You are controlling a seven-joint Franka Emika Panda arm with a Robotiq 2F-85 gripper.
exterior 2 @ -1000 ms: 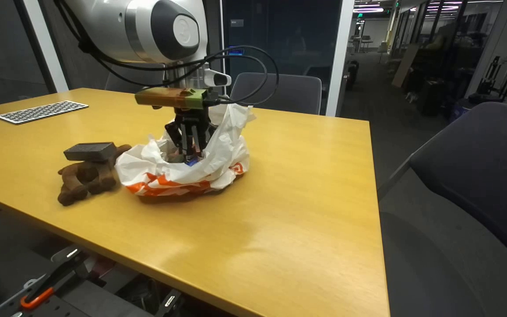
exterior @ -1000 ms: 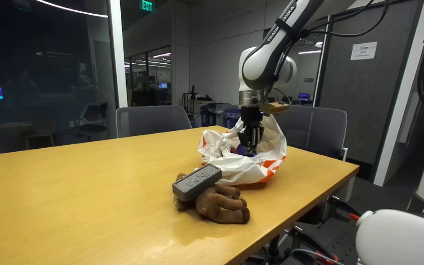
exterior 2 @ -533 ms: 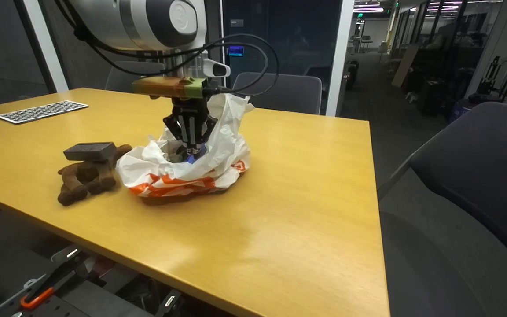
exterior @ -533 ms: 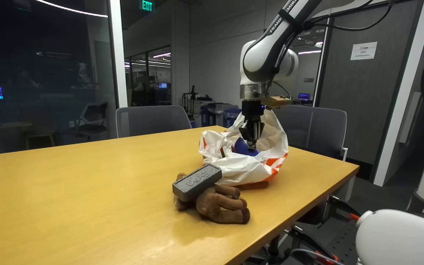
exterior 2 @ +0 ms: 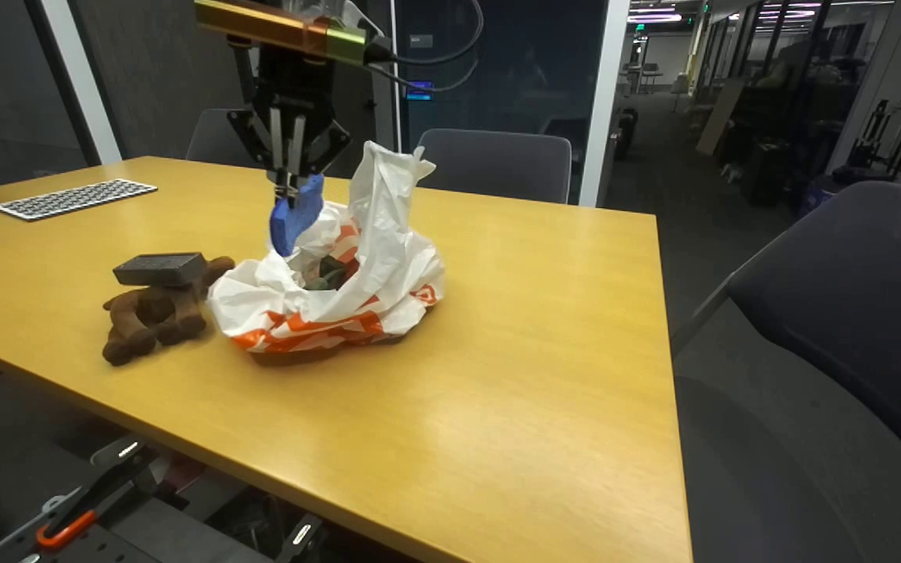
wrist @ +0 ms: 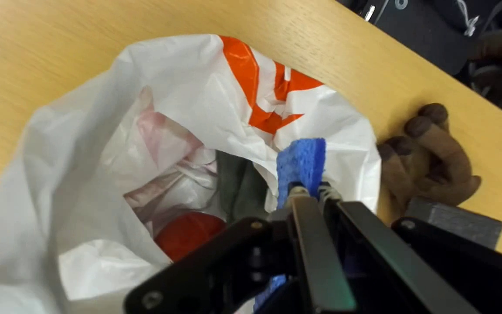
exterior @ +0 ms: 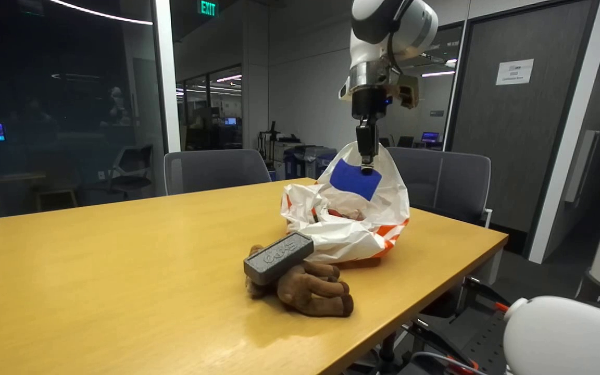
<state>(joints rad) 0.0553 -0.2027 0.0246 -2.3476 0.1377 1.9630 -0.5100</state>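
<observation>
Clamping a thin blue rectangular sponge in the black two-fingered gripper, left of centre in an exterior view. Holding it above the open white-and-orange plastic bag, lower in that frame.

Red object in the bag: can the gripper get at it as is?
Probably not: the gripper is holding the blue sponge. Otherwise the way looks fairly free: the red object shows inside the open bag.
</observation>
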